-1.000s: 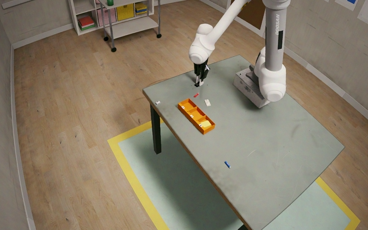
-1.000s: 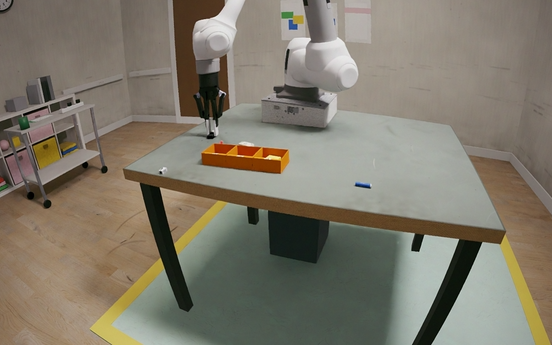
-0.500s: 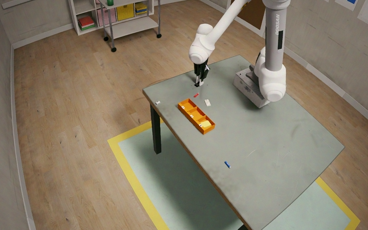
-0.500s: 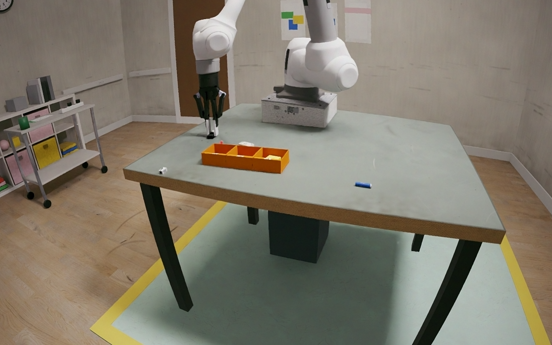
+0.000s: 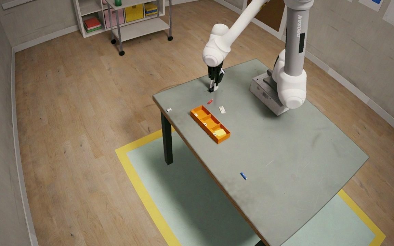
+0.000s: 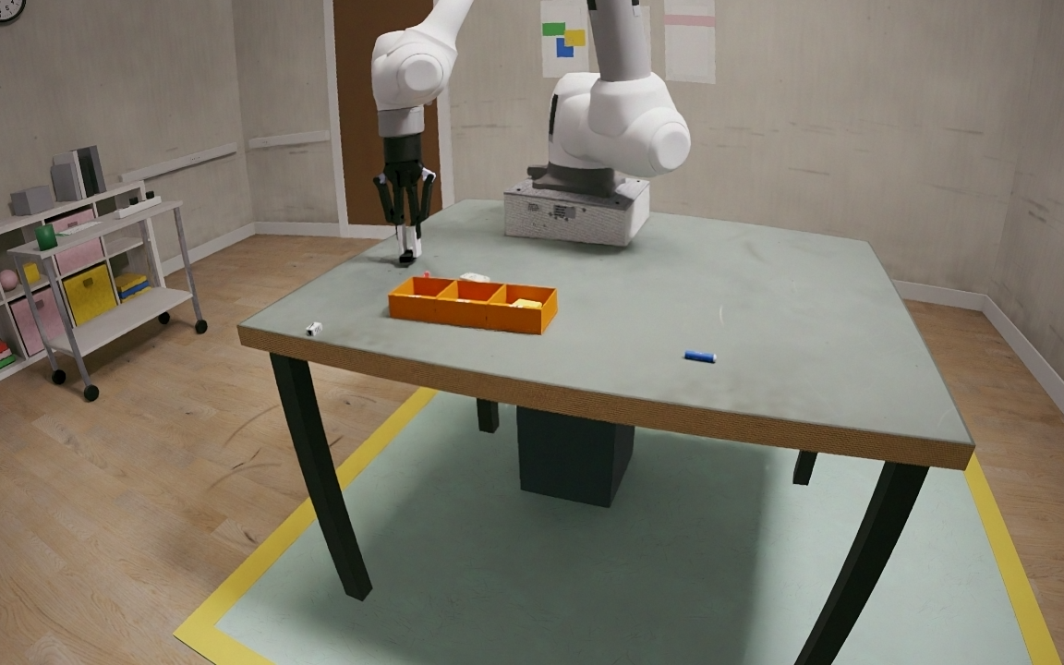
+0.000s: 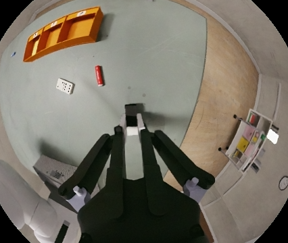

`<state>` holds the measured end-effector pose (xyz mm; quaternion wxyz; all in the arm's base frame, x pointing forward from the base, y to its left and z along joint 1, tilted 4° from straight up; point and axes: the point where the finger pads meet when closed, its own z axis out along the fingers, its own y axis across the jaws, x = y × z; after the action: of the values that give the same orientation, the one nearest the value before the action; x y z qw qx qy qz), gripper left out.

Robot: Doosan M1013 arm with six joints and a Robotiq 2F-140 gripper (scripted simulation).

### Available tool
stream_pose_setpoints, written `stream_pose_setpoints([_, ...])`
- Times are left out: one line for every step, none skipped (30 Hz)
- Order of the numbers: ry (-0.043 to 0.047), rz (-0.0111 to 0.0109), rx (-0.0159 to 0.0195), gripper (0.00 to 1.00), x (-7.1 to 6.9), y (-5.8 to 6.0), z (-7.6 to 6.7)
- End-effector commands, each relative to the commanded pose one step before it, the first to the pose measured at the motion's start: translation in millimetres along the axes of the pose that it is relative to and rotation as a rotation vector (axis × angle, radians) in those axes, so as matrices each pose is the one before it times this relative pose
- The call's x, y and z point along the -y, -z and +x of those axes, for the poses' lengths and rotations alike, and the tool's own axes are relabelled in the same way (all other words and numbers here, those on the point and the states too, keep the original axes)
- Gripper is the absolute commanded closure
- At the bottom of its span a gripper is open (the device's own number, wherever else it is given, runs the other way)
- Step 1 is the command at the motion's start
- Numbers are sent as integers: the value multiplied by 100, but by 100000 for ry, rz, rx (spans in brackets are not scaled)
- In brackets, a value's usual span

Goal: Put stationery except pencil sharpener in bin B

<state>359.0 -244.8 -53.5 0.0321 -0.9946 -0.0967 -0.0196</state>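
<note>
My gripper (image 5: 213,86) (image 6: 407,245) (image 7: 131,119) points down at the table's far left part, shut on a black block with a white end (image 5: 211,90) (image 6: 405,258) (image 7: 130,109), which is at table level. The orange three-compartment bin row (image 5: 204,128) (image 6: 461,316) stands flat; its label letters are too small to read. A yellow pad (image 5: 220,132) (image 6: 526,303) (image 7: 35,48) lies in one end compartment. A red cylinder (image 5: 210,101) (image 7: 99,75) lies between gripper and bins. A blue cylinder (image 5: 243,175) (image 6: 699,356) lies far off towards the front.
A white dotted tile like a domino (image 5: 222,109) (image 6: 474,277) (image 7: 65,86) lies beside the bins. A small white and dark thing (image 5: 168,109) (image 6: 313,328), unclear in kind, lies near the table's left edge. The robot's base block (image 5: 265,94) (image 6: 573,216) stands at the back.
</note>
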Motion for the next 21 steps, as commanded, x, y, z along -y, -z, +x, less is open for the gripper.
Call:
stream_pose_setpoints([84, -31, -60, 80, 3, 1561, 116])
stream_pose_setpoints([0, 0, 0, 80, 0, 333, 0])
stream_pose_setpoints([0, 0, 0, 80, 0, 333, 0])
stream_pose_setpoints([0, 0, 0, 80, 0, 333, 0])
stream_pose_setpoints([0, 0, 0, 80, 0, 333, 0])
stream_pose_setpoints([0, 0, 0, 80, 0, 333, 0])
stream_pose_setpoints([0, 0, 0, 80, 0, 333, 0])
stream_pose_setpoints([0, 0, 0, 80, 0, 333, 0])
stream_pose_setpoints([0, 0, 0, 80, 0, 333, 0])
stream_pose_setpoints([0, 0, 0, 80, 0, 0, 0])
stream_pose_setpoints([0, 0, 0, 80, 0, 0, 0])
stream_pose_setpoints([0, 0, 0, 80, 0, 333, 0])
stream_pose_setpoints([0, 0, 0, 80, 0, 0, 0])
stream_pose_setpoints([0, 0, 0, 80, 0, 0, 0])
stream_pose_setpoints([0, 0, 0, 80, 0, 0, 0])
stream_pose_setpoints([0, 0, 0, 80, 0, 0, 0])
stream_pose_setpoints([0, 0, 0, 80, 0, 0, 0])
stream_pose_setpoints([0, 0, 0, 80, 0, 0, 0])
stream_pose_setpoints([0, 0, 0, 80, 0, 0, 0])
stream_pose_setpoints([0, 0, 0, 80, 0, 0, 0])
stream_pose_setpoints([0, 0, 0, 80, 0, 0, 0])
